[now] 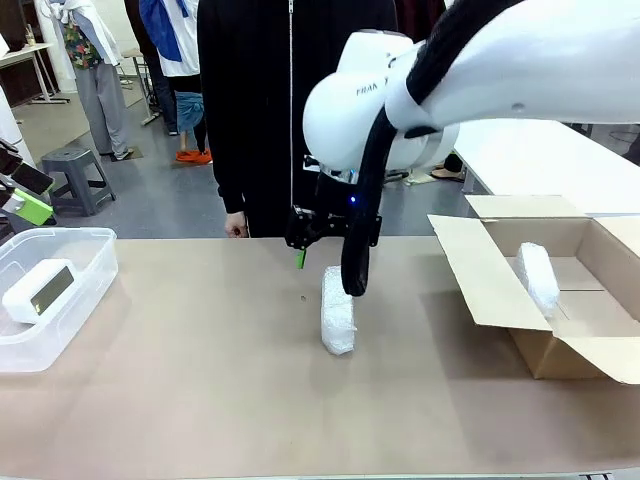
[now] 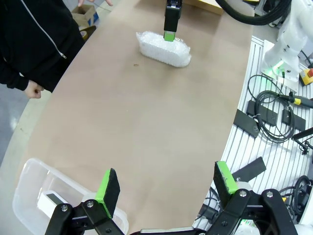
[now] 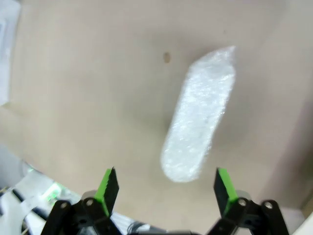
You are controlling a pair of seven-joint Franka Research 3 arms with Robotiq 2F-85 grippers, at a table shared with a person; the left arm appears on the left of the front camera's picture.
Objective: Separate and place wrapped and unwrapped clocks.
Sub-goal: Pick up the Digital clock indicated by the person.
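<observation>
Under the spread right gripper (image 3: 164, 188), wrapped clock (image 3: 200, 113)

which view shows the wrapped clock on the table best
The right wrist view: the wrapped clock lies whole and large, just ahead of the open right pincer. In the front view the right arm's cable covers part of it. The left wrist view shows it small and far off.

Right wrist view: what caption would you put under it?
Open right gripper hovering above a bubble-wrapped clock lying on the brown table.
</observation>
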